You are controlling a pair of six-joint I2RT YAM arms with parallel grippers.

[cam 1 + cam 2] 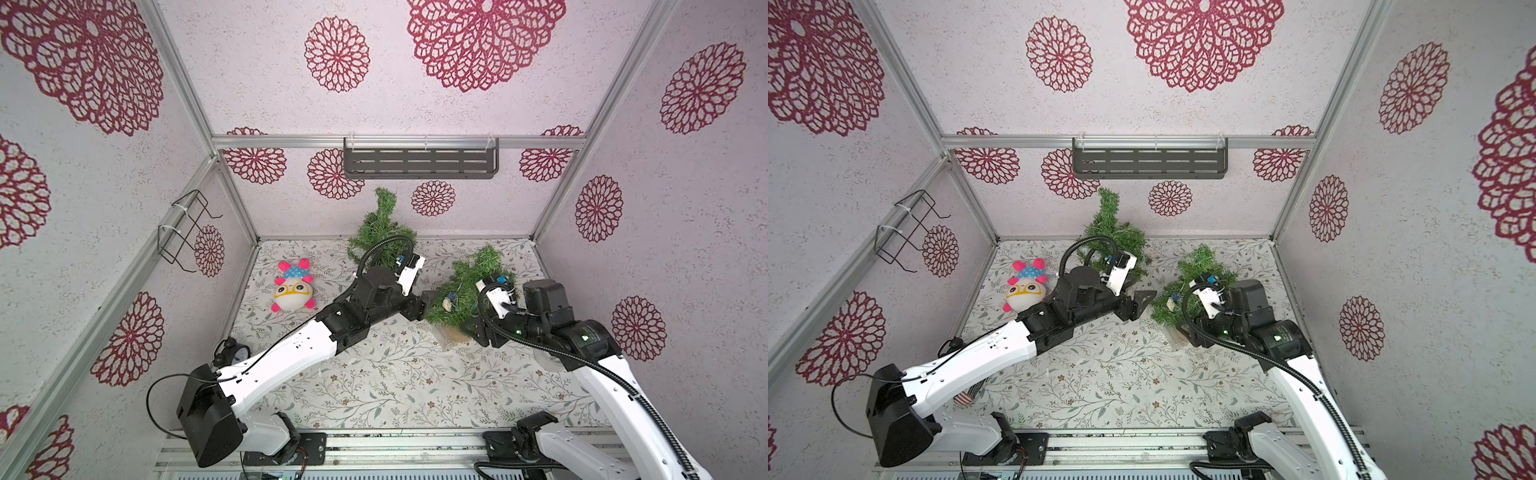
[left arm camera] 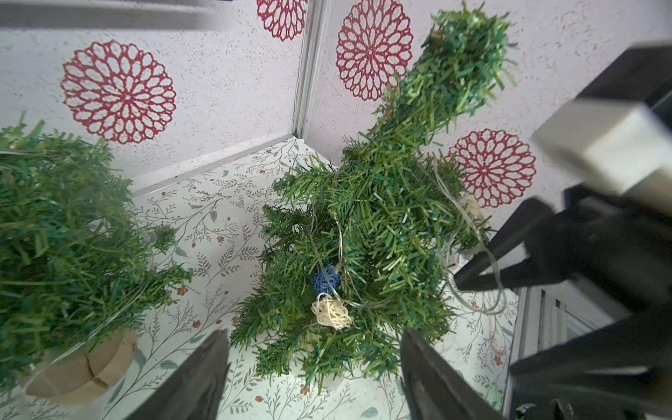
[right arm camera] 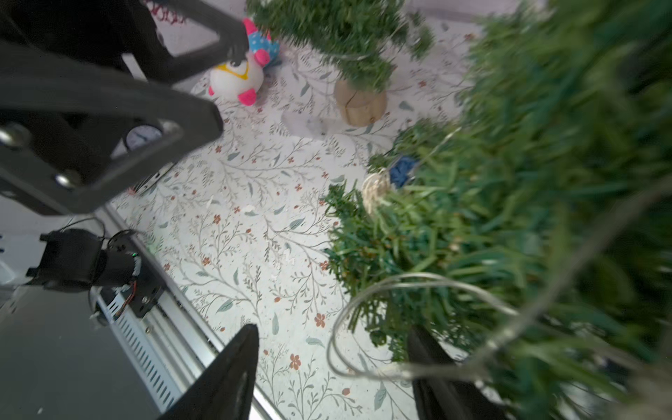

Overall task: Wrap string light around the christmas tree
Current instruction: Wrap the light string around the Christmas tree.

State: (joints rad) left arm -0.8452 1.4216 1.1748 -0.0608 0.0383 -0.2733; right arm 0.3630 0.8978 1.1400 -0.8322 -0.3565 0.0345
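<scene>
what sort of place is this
Probably a robot test booth, not a home: aluminium frame posts hold red-flower wallpapered panels, and two white-and-black robot arms sit on a metal base rail.

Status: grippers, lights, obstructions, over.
Left gripper open, right gripper open. String light draped on christmas tree, loose loop by right fingers. Second tree nearby.

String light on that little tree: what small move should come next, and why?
Probably ease the right fingers back from the tree. Both they and the left fingers stand open, gripping nothing, and the string light lies over the branches, but a slack loop hangs at one right finger and might snag.
</scene>
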